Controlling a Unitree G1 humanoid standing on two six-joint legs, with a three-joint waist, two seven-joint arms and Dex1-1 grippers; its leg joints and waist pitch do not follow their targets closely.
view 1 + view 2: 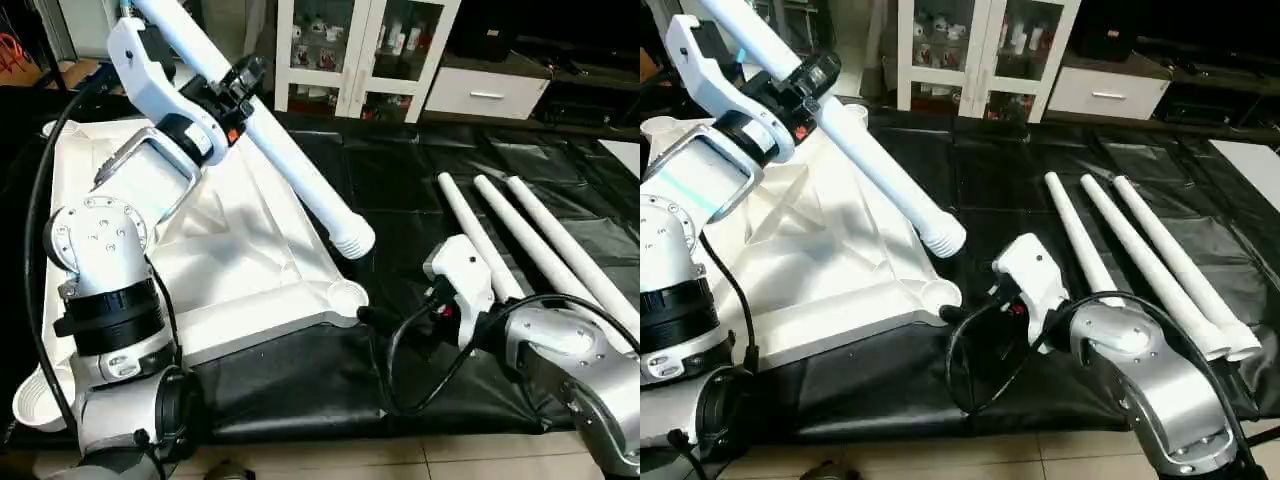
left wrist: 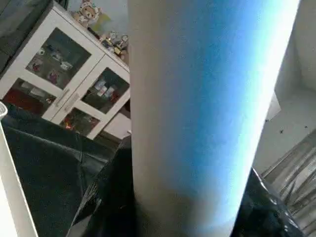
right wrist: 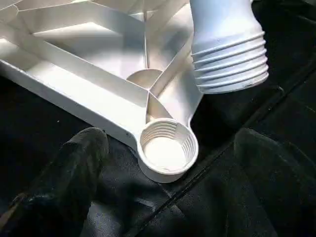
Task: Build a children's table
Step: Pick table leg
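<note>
The white tabletop (image 1: 250,250) lies underside up on the black cover, X-ribs showing. My left gripper (image 1: 240,85) is shut on a white tube leg (image 1: 290,170), which slants down to the right. Its threaded end (image 1: 355,240) hangs just above and beyond the near right corner socket (image 3: 168,148). In the left wrist view the held leg (image 2: 207,113) rises between the dark fingers. My right gripper (image 1: 955,315) stands open low over the cover, one finger (image 3: 79,163) on each side of that socket, touching nothing. Three more legs (image 1: 1140,250) lie side by side at the right.
The black cover (image 1: 420,170) spans the work surface, and its front edge meets tiled floor. A white glass-door cabinet (image 1: 360,50) and a white drawer unit (image 1: 485,90) stand behind. A black cable (image 1: 400,350) loops from my right wrist over the cover.
</note>
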